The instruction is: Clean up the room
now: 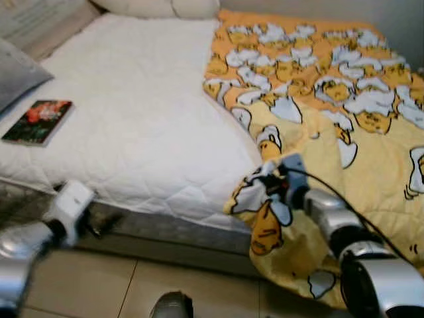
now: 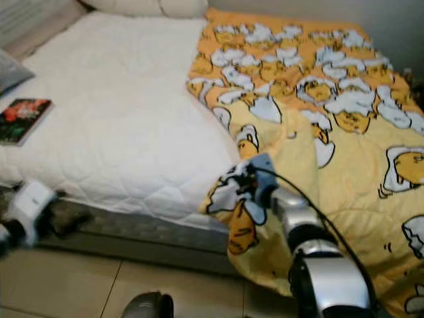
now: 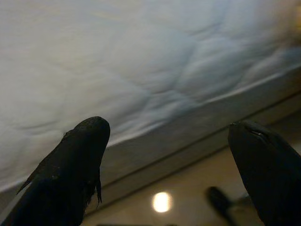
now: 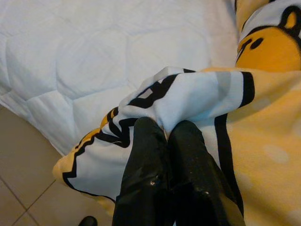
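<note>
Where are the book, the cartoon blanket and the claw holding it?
book [image 1: 38, 121], left eye view, middle of its cover
blanket [image 1: 344, 93], left eye view, patterned top
right gripper [image 4: 165, 129], right wrist view, fingertips pinching the blanket's edge

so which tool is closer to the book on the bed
Left. The left tool hangs open at the mattress edge, below and just right of the book. The right tool is shut on the yellow blanket, far across the bed.

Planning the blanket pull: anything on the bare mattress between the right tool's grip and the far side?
Only the book, near the mattress's left edge. The right tool is shut on the blanket at the bed's front edge.
</note>
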### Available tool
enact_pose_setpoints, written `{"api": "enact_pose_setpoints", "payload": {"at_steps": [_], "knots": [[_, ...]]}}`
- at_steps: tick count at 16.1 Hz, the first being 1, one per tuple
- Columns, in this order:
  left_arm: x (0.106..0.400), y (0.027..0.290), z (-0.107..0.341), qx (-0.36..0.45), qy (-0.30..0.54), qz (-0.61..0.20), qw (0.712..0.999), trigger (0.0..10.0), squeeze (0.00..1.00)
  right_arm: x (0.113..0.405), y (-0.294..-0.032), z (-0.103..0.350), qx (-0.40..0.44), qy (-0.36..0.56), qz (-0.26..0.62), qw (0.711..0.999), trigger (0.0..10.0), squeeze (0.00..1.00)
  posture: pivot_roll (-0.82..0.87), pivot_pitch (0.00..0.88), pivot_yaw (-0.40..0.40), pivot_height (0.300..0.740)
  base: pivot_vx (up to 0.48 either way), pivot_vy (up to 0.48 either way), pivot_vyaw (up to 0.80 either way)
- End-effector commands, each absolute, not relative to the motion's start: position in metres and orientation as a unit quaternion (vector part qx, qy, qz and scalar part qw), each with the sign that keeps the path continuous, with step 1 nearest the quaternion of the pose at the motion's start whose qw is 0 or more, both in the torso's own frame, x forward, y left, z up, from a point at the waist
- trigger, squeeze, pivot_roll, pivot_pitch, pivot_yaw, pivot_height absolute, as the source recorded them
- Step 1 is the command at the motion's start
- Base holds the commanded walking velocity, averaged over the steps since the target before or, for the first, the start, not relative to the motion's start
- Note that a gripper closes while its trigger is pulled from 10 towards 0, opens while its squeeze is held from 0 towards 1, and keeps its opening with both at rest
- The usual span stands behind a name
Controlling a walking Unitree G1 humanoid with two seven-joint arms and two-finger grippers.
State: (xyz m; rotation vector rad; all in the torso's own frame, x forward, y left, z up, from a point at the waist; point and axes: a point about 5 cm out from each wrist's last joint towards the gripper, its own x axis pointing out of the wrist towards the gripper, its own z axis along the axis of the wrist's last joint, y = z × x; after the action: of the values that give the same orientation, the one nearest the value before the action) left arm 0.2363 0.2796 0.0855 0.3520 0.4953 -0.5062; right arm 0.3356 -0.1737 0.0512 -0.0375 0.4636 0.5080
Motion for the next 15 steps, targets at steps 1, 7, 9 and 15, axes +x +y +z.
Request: {"api": "enact_pose_setpoints", "payload": {"at_steps": [1,7,9,15], "knots": [[0.241,0.275,0.095,0.174,0.226,-0.259,0.923,10.0,0.73,0.337,-0.174,0.053,-0.017,0.220,0.248,0.943,0.0,0.00,0.22,0.000,-0.023,0.740,0.000,0.000,0.00],[0.243,0.274,0.088,0.161,0.208,-0.301,0.917,10.0,0.71,0.316,-0.116,0.061,0.042,0.170,0.467,0.867,0.0,0.00,0.21,0.000,-0.026,0.740,0.000,0.000,0.00],[0.245,0.275,0.093,0.162,0.200,-0.303,0.918,10.0,0.71,0.291,-0.097,0.071,0.050,0.156,0.591,0.790,0.0,0.00,0.21,0.000,-0.022,0.740,0.000,0.000,0.00],[0.238,0.288,0.099,0.181,0.207,-0.294,0.915,10.0,0.71,0.237,-0.106,0.081,0.034,0.210,0.732,0.647,0.0,0.00,0.21,0.000,-0.024,0.740,0.000,0.000,0.00]]}}
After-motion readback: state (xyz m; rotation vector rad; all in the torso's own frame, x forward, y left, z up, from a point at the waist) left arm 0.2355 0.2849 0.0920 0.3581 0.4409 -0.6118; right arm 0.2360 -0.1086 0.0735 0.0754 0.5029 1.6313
